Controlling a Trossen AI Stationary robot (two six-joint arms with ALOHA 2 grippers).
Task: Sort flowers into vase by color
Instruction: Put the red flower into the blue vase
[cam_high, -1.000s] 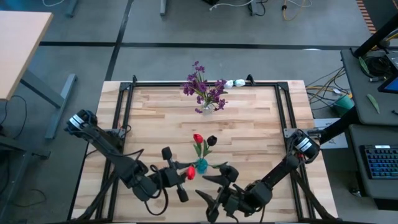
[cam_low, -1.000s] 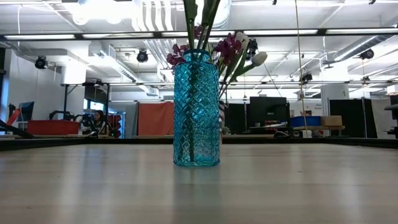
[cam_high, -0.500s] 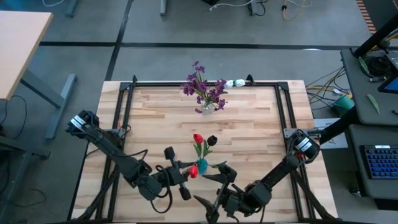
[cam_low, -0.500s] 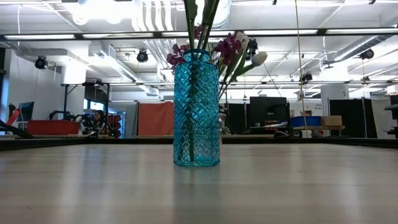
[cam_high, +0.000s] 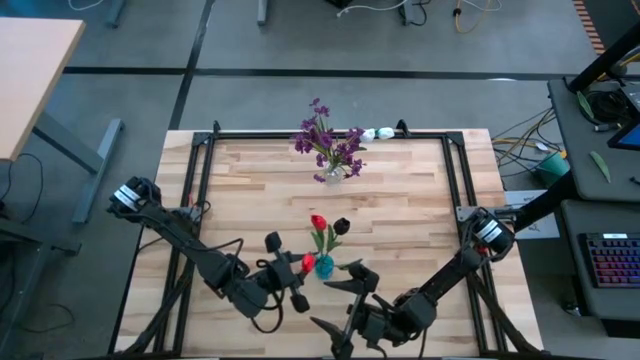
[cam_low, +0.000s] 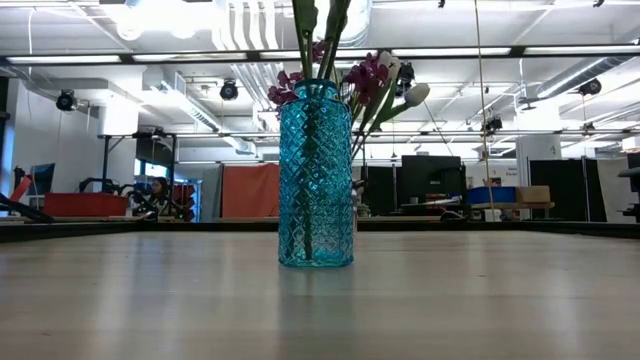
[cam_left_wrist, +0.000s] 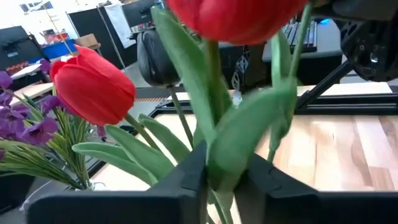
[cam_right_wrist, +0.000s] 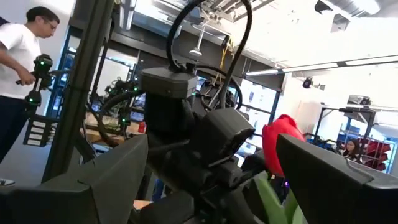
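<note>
in the lower middle of the high view we see the right gripper (cam_high: 345, 305) with its fingers spread wide and nothing between them, just right of the left gripper (cam_high: 297, 283). the left gripper sits beside the small blue vase (cam_high: 324, 265), and a red tulip (cam_high: 308, 263) shows right at its tip; in the left wrist view the two dark fingers (cam_left_wrist: 186, 180) pinch close around that tulip's green stem (cam_left_wrist: 214, 93), so we read it as a narrow grip on the stem (the red head fills the top edge of that frame).

a little higher in the high view, the blue vase holds another red tulip (cam_high: 318, 223) and a near-black bloom (cam_high: 341, 226). in the low view the same vase (cam_low: 316, 175) stands upright at centre on the wooden table (cam_high: 400, 200).

toward the top edge of the table a clear vase (cam_high: 333, 174) holds the purple flowers (cam_high: 328, 140), and white buds (cam_high: 377, 133) lie by the table's far rail.

in the right wrist view, a person (cam_right_wrist: 18, 68) stands at the left edge of the frame, in the room beyond.
</note>
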